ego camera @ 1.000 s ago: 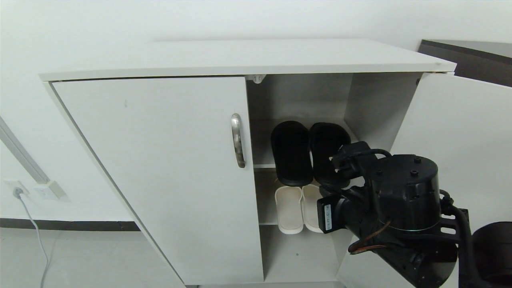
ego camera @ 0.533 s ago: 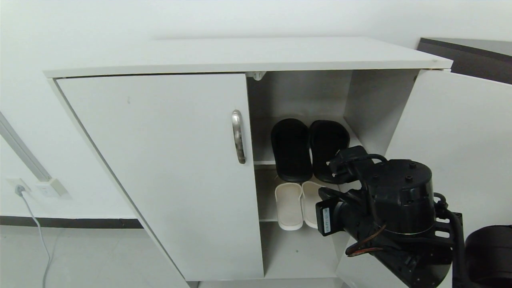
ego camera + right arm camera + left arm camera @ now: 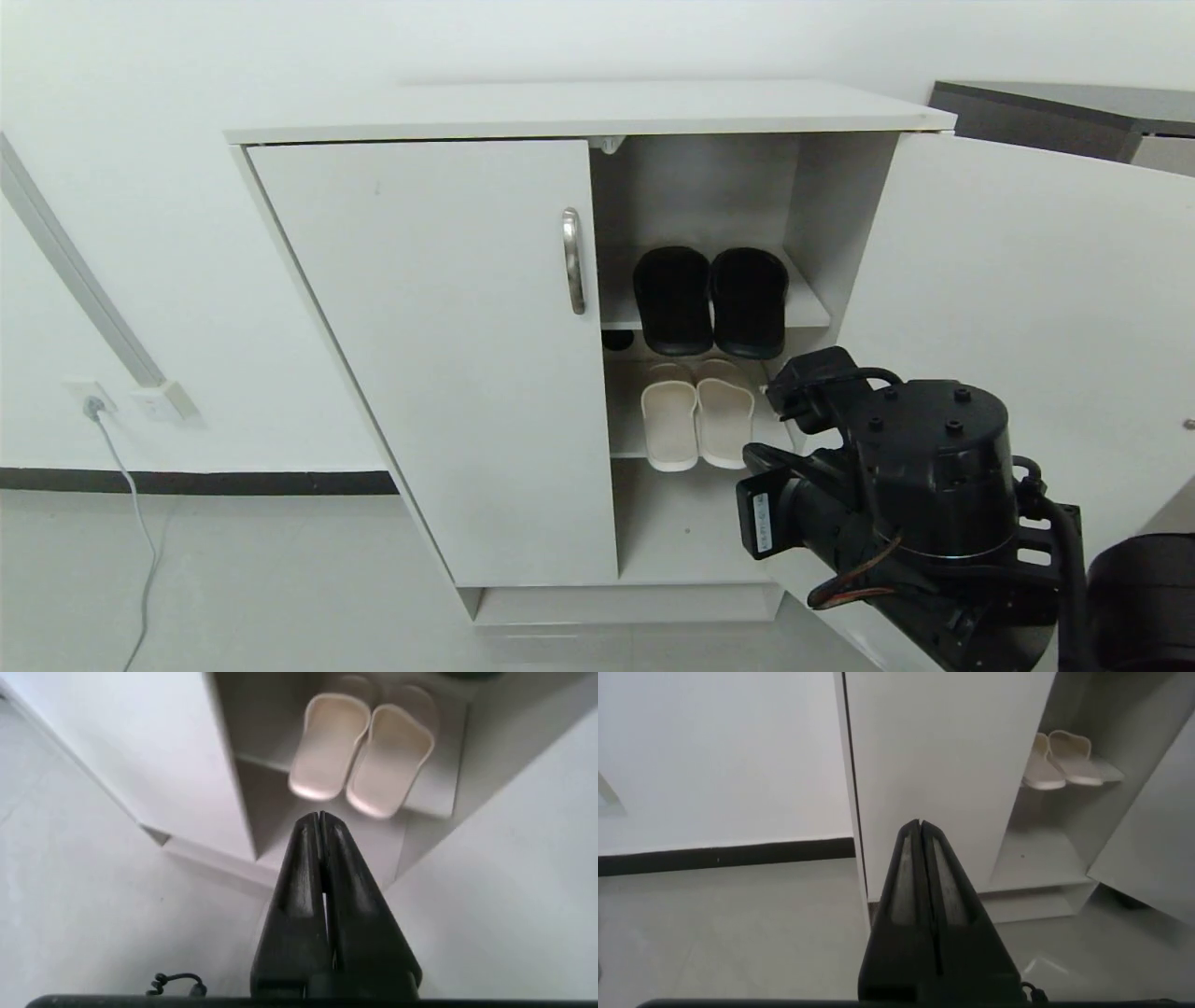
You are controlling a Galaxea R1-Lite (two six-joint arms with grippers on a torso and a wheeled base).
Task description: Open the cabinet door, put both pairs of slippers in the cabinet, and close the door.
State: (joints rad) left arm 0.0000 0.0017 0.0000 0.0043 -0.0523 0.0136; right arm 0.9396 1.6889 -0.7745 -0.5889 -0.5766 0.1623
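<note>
Slippers already sit inside, so the step in hand looks like the last one: shutting the door. The black slippers (image 3: 709, 301) lie side by side on the upper shelf (image 3: 808, 314) of the cabinet (image 3: 588, 107), near its front edge. The white slippers (image 3: 697, 425) lie on the middle shelf (image 3: 624, 431) directly below them. The left-hand door (image 3: 439, 345) is closed, its handle (image 3: 573, 261) beside the opening, and the right-hand door (image 3: 1018, 308) stands swung wide.

The right arm (image 3: 924, 476) hangs low in front of the open door's lower part, apart from both pairs. The right tool (image 3: 322, 821) has its fingers pressed together with nothing between them, aimed down past the white pair toward the floor (image 3: 75, 905). The left tool (image 3: 920, 829) is likewise closed and empty, held off the left-hand door.

Next, I judge, the right arm must reach the open door's free edge or far face. It must then swing the door round to meet the closed door, keeping itself out of the gap.
</note>
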